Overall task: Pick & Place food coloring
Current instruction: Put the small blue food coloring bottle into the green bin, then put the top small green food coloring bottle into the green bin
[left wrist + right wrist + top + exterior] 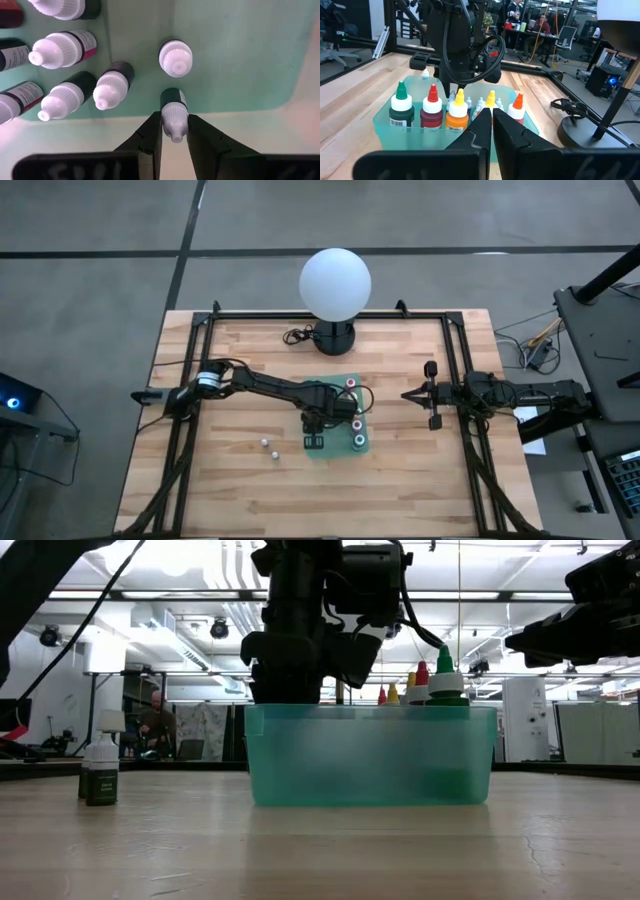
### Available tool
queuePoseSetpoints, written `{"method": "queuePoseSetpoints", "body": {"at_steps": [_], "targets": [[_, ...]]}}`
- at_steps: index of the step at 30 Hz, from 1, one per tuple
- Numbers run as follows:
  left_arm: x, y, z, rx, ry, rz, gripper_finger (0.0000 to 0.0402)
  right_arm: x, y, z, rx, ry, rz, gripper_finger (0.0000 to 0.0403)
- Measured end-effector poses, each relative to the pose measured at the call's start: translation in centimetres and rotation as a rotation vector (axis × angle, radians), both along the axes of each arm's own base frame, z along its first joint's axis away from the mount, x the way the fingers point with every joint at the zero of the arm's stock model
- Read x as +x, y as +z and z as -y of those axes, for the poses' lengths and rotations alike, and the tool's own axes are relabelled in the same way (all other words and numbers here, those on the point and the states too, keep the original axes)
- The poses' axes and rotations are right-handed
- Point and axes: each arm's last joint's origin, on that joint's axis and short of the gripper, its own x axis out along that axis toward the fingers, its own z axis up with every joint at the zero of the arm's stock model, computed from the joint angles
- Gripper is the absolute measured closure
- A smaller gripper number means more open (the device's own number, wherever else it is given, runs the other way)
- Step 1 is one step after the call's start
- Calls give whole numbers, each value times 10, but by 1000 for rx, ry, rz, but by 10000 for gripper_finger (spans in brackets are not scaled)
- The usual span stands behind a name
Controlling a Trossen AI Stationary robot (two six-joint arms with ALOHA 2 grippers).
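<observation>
- Landmark: green tray (331,450), mid worktop (230,490).
- Left gripper (175,125) is over the tray, pointing down inside it close to one wall. Jaws are narrow, one finger against each side of the white cap of a small bottle (173,102). How firm the pinch is cannot be told.
- The small bottle is inside the tray, base toward the floor. A white-capped neighbour (175,58) stands just beside it, and an upright cluster (112,85) stands further in.
- Tall bottles (432,110) with coloured tops stand in a row along the tray's far side from the left gripper.
- Two loose bottles (270,447) stand on the worktop just outside the tray, not yet collected.
- Right gripper (432,395) waits well apart from the tray, jaws fully closed on nothing.

Risks, as judged:
- The grip is on a ribbed, tapered cap only, so the bottle could slip or swing.
- If let go before the base is seated, it would likely topple into the neighbour, which is close enough to go over with it.
- Lifting out at a slant could catch the tray wall and drag the light tray.
</observation>
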Motion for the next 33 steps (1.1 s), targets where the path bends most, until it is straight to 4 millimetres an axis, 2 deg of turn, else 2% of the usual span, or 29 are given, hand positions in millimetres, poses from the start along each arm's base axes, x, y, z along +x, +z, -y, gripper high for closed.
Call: {"method": "queuePoseSetpoints", "body": {"at_steps": [13,26,33], "targets": [[0,0,0,-5,0,-1,341,0,0,0,1,0,0,394],[0,0,0,-12,1,3,278,0,0,0,1,-1,0,394],[0,0,0,-12,2,2,270,0,0,0,-1,-1,0,394]]}}
